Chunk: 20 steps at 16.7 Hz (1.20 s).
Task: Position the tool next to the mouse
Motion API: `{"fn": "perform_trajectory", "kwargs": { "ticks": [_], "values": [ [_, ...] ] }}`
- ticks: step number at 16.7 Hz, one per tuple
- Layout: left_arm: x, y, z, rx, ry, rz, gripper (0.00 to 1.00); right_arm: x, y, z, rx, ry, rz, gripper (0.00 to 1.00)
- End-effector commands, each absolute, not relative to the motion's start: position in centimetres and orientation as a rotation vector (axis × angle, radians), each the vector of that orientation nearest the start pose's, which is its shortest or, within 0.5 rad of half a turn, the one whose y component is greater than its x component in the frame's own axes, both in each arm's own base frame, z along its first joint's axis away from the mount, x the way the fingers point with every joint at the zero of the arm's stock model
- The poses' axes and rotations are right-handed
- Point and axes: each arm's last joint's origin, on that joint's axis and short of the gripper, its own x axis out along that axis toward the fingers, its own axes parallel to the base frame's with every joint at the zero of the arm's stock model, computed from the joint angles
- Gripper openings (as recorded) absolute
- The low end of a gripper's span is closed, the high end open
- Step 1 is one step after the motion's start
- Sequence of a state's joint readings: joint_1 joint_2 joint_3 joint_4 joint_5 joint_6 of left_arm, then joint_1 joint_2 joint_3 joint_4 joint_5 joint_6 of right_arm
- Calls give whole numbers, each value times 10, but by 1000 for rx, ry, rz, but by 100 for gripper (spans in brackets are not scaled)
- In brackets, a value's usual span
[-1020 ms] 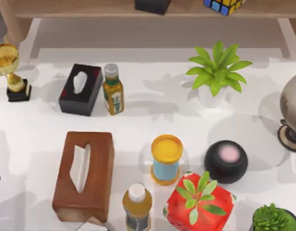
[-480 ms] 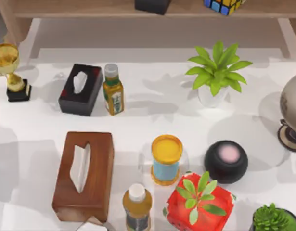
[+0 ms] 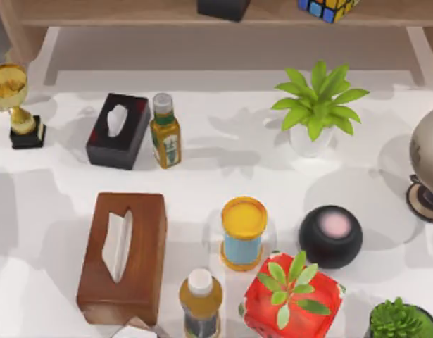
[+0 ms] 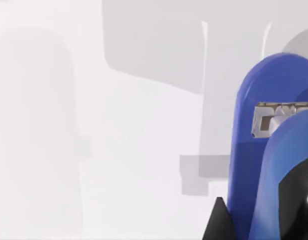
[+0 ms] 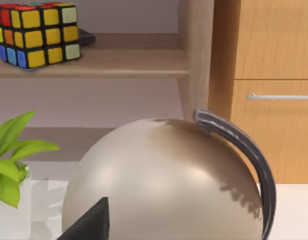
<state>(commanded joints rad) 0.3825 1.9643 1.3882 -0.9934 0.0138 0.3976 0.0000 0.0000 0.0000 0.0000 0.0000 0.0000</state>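
One blue tool, close against the left jaws over bare table.
Glossy blue, round-ended tool with a metal insert (image 4: 254,150) sits right beside the left jaws above plain white table (image 4: 93,150), probably so it can be brought to the mouse. I cannot tell whether those jaws pinch it or stand spread. The left arm seems tilted low toward the table; the right arm idles at the right by the beige globe (image 5: 164,185), and I cannot tell its jaws' state either.

You see a white table (image 3: 237,155), a brown tissue box (image 3: 123,257), a black one (image 3: 118,130), a gold trophy (image 3: 12,98), a multicoloured cube (image 5: 36,34) and a beige globe (image 5: 164,182).
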Motion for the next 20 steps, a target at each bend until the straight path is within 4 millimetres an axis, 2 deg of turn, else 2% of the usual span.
{"fn": "perform_trajectory", "kwargs": {
  "ticks": [6,14,20],
  "values": [
    [339,135,161,9,1558,-31,0,106,-1,160,0,0,0,100],
    [350,116,162,75,1465,-128,0,106,-1,160,0,0,0,100],
    [354,119,166,94,1423,-98,0,106,-1,160,0,0,0,100]
  ]
}}
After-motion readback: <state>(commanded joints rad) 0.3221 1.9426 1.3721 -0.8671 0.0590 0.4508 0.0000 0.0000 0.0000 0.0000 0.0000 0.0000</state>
